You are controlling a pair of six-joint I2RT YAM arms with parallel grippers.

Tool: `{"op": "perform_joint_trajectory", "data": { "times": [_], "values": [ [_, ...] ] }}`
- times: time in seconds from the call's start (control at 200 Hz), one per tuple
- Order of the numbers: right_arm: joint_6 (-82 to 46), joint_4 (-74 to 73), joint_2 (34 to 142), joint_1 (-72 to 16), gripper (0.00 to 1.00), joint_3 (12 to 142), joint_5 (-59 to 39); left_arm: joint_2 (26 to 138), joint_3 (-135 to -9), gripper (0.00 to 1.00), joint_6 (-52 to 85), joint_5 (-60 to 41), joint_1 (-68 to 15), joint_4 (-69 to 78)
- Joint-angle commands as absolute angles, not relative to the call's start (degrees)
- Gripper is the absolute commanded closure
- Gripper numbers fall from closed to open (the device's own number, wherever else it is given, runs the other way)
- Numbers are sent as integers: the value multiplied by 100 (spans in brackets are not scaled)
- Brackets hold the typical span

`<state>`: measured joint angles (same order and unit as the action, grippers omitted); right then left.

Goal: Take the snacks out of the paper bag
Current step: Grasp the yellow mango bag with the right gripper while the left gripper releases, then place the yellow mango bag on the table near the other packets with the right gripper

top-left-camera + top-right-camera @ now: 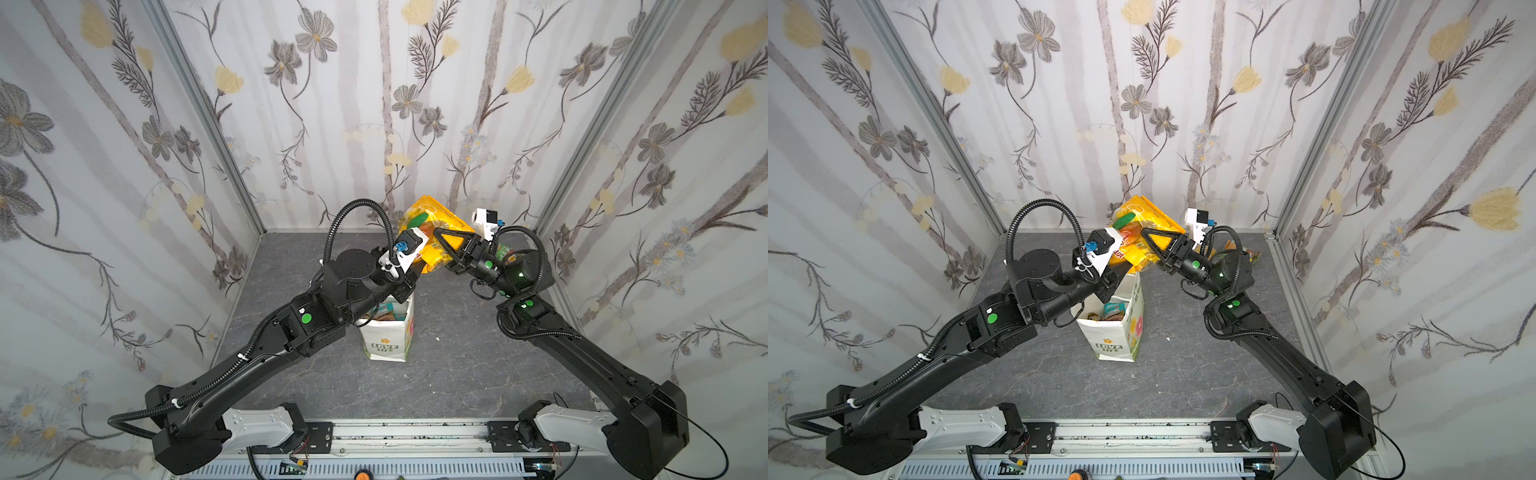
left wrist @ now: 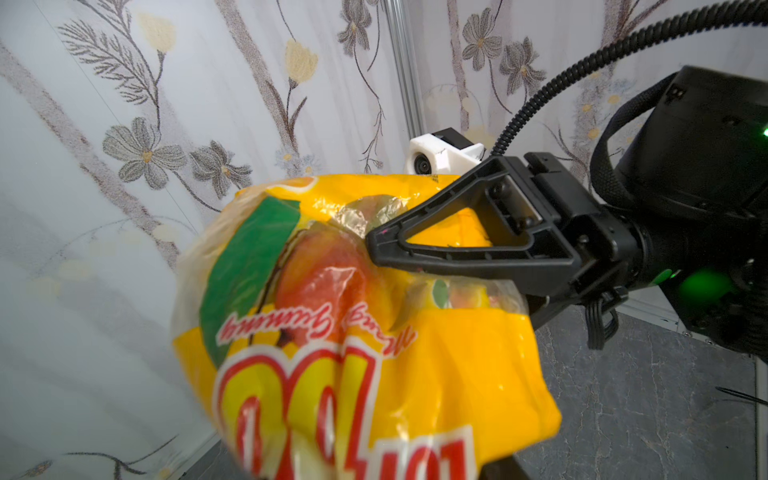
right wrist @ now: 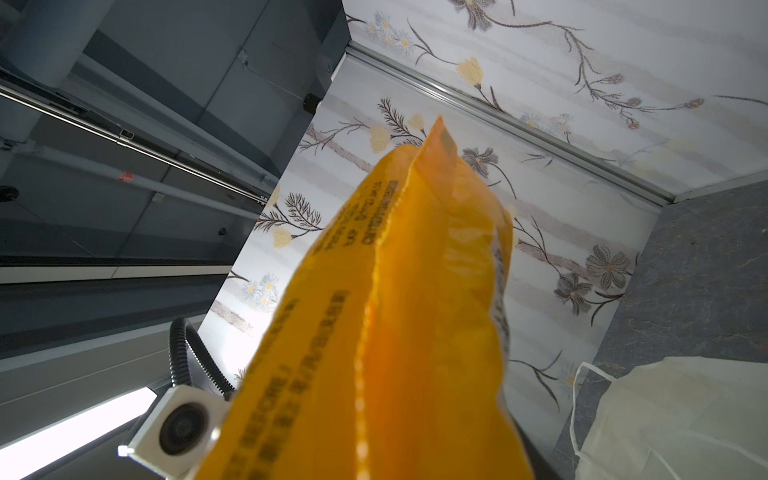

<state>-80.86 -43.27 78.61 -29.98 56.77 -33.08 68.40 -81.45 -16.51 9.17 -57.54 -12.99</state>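
Paper bag (image 1: pixel 386 340) stands upright on the grey table (image 1: pixel 457 374), its top open, a teal packet (image 1: pixel 384 309) visible inside. Above its far rim, the left gripper (image 1: pixel 415 270) meets the lower end of the raised orange-yellow packet (image 1: pixel 440 216); whether it pinches cannot be told. Right gripper (image 1: pixel 441 248) is clamped across this packet. Farther back, a green packet (image 1: pixel 1250 254) lies on the table.

Black left arm (image 1: pixel 249 357), black right arm (image 1: pixel 582 353) reach from 7 and 5 o'clock, meeting centre. Left gripper (image 1: pixel 422 266) jaws hidden; right gripper (image 1: pixel 442 243) clamps orange-yellow glossy plastic packet (image 1: pixel 440 214).
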Motion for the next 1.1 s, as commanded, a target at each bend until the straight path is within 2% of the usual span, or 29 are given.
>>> {"op": "perform_joint_trajectory", "data": {
  "times": [0.0,0.115,0.33,0.605,0.784,1.099],
  "values": [
    [-7990,-4551,7760,-2924,58,5768,-3343,6730,-8105,48,-1767,934,-5809,-1031],
    [-7961,-4517,7709,-2742,70,5774,-3387,6646,-8143,37,-1741,1040,-5894,-1173],
    [-7695,-4156,7723,-2223,75,5922,-3646,6530,-8287,22,-1325,1418,-6114,-1774],
    [-7054,-3530,8078,-1178,82,5930,-4185,6473,-8808,0,357,1956,-6169,-3399],
    [-6440,-3105,8563,-610,83,5832,-4440,6399,-8811,0,1197,1792,-6168,-4122],
    [-5585,-2626,9782,-72,84,5689,-4547,6376,-8549,0,1721,1248,-6166,-4513]
  ]
}}
